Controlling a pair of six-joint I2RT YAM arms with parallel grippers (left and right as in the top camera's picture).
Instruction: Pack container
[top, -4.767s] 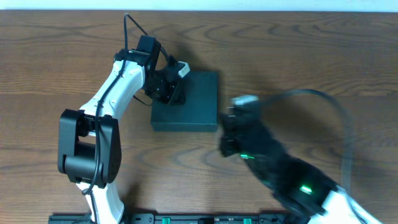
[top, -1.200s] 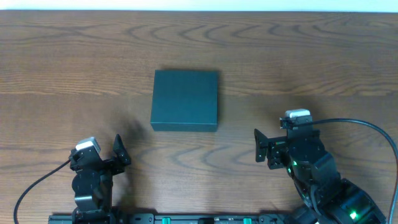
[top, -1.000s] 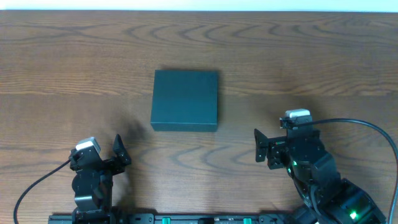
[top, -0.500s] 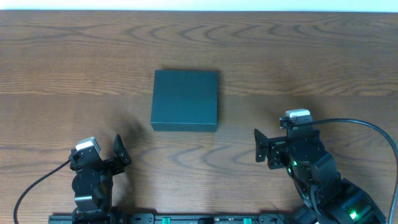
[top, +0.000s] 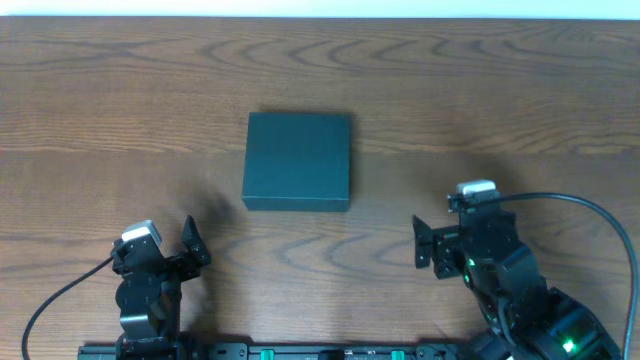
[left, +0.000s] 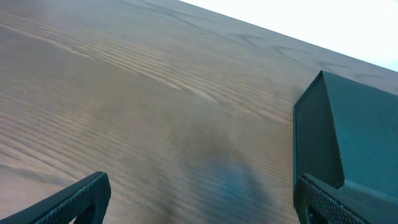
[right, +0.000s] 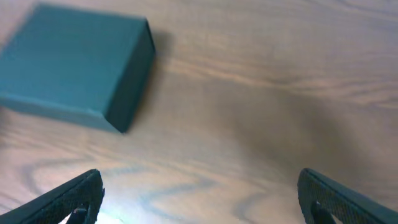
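Observation:
The container (top: 298, 160) is a dark teal box lying shut on the wooden table, a little behind its middle. It also shows at the right edge of the left wrist view (left: 354, 140) and at the upper left of the right wrist view (right: 74, 68). My left gripper (top: 162, 248) rests near the front left of the table, open (left: 202, 202), with only bare wood between its fingers. My right gripper (top: 458, 240) sits at the front right, open as well (right: 202, 196), and holds nothing. Both grippers are well clear of the container.
The wooden table (top: 480, 90) stretches on all sides of the container. A black cable (top: 590, 215) loops from the right arm toward the right edge. A dark rail (top: 320, 352) runs along the front edge.
Several seconds ago both arms were at the container; now they sit back at the front. In the last half second the right gripper slipped slightly nearer the front edge.

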